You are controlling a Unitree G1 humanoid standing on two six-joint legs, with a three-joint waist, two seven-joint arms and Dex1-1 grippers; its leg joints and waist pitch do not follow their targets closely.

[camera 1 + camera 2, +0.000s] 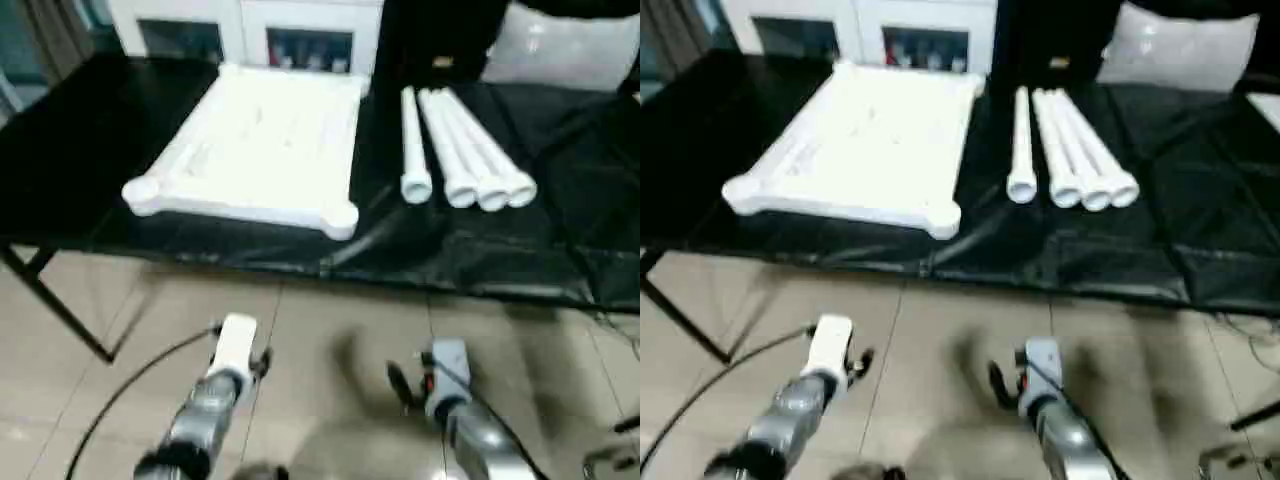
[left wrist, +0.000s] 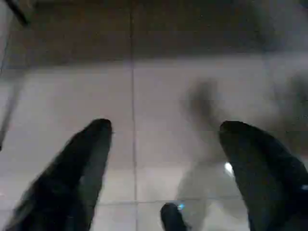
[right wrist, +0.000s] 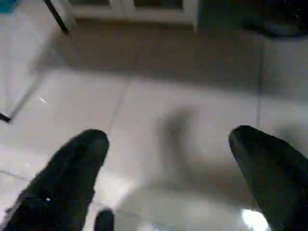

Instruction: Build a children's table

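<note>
In the head views, the table top (image 1: 262, 145) lies with its underside up on the black workbench (image 1: 90, 140), its near corners close to the front edge. The four legs (image 1: 462, 150) lie side by side toward the right part of the bench, their open ends pointing to the front edge. The risk, I think, is there: round legs can roll if a finger nudges one, and a push on the top's near corner may slide it off the mat.

Both arms are low, in front of the bench and over the floor tiles — well apart from all parts.

In the left wrist view, the left gripper (image 2: 163, 132) stands wide apart and empty.

In the right wrist view, the right gripper (image 3: 168, 139) is spread wide too — nothing between its fingers.
</note>
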